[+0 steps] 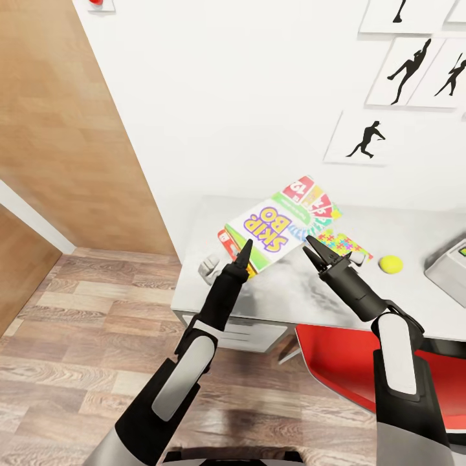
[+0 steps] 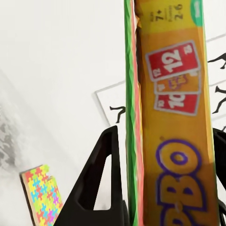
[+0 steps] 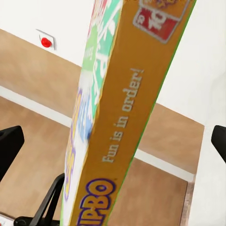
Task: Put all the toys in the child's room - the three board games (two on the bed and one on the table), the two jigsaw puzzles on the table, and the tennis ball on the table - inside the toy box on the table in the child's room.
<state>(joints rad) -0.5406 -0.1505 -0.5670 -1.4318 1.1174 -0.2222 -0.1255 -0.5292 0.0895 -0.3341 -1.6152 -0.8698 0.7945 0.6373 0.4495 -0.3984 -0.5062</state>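
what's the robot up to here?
It holds the Skip-Bo box up in the left gripper at one edge, the right gripper open near the other, over the table. A jigsaw puzzle and the tennis ball lie on the table. A grey tray sits at the table's right end.

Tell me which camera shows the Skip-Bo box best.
The head view: the whole Skip-Bo box shows face up, held in the left hand over the table. The left wrist view shows its orange edge close up; the right wrist view shows another edge, partly cropped.
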